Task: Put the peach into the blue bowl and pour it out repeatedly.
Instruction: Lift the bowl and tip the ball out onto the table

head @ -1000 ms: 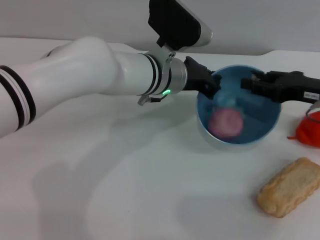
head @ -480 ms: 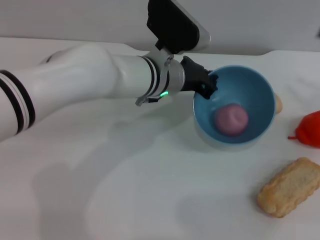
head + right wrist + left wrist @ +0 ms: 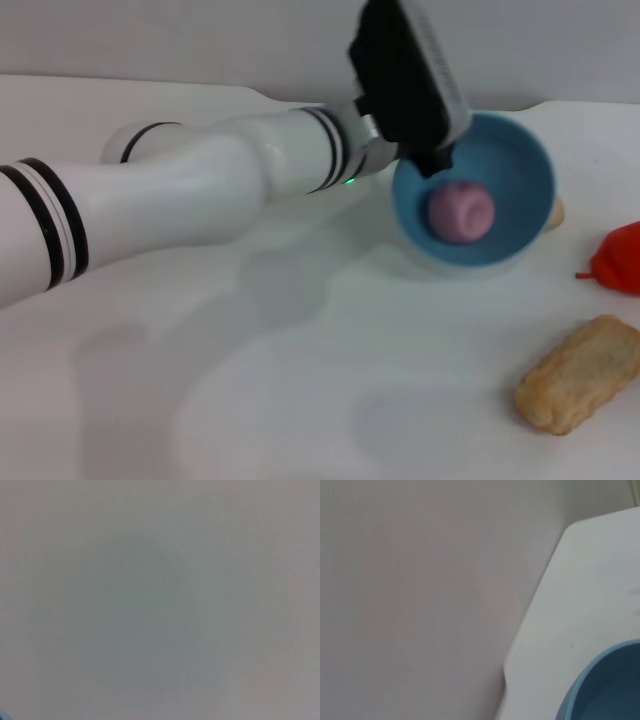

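Observation:
The blue bowl is raised off the white table and tipped, its opening facing the front. The pink peach lies inside it against the lower wall. My left gripper is shut on the bowl's left rim, with the wrist rolled over above it. A piece of the bowl's rim shows in the left wrist view, over the table's edge. My right gripper is out of the head view, and the right wrist view shows only a blank grey surface.
A beige bread-like lump lies at the front right of the table. A red item sits at the right edge. A small pale piece peeks out behind the bowl.
The right gripper has pulled out of the bowl and left the view. The left wrist has rolled, lifting and tipping the bowl toward the front with the peach still inside.

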Controlling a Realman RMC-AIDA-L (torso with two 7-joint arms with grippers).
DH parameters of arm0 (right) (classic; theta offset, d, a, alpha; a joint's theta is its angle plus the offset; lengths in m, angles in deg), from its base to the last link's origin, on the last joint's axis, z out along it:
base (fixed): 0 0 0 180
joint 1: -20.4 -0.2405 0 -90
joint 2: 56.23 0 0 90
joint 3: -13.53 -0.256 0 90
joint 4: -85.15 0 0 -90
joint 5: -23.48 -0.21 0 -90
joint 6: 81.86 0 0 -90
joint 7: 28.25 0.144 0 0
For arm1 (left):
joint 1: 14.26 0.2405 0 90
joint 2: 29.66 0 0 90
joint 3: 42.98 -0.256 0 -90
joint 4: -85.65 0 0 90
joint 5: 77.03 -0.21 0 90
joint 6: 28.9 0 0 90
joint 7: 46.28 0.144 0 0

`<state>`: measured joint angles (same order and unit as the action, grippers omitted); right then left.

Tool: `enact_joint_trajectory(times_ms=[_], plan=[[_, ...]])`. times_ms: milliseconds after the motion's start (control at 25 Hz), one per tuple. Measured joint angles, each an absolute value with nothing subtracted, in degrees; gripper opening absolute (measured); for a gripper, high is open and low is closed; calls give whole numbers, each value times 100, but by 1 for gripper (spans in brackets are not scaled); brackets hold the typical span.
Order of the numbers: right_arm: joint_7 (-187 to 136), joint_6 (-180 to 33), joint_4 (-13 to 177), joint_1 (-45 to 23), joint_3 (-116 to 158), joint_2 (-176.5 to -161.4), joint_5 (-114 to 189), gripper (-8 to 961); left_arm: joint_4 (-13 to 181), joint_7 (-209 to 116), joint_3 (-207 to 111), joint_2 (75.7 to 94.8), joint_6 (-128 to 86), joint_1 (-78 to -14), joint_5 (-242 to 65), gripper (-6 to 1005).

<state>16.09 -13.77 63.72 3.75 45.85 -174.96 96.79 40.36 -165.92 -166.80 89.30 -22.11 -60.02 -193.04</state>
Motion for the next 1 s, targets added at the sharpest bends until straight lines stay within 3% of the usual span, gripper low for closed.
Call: enact_joint_trajectory(times_ms=[520,1000], plan=[[286,-1201,7609,600,3670,-17507,9416,524,3591,-14618,-17568,8940,-4061,-5906,-20446,0],[270,-1013,8002,405,3363,-17519,9414,523,3780,-13079,-18339,8937,-5480,-5378,-20871,0]])
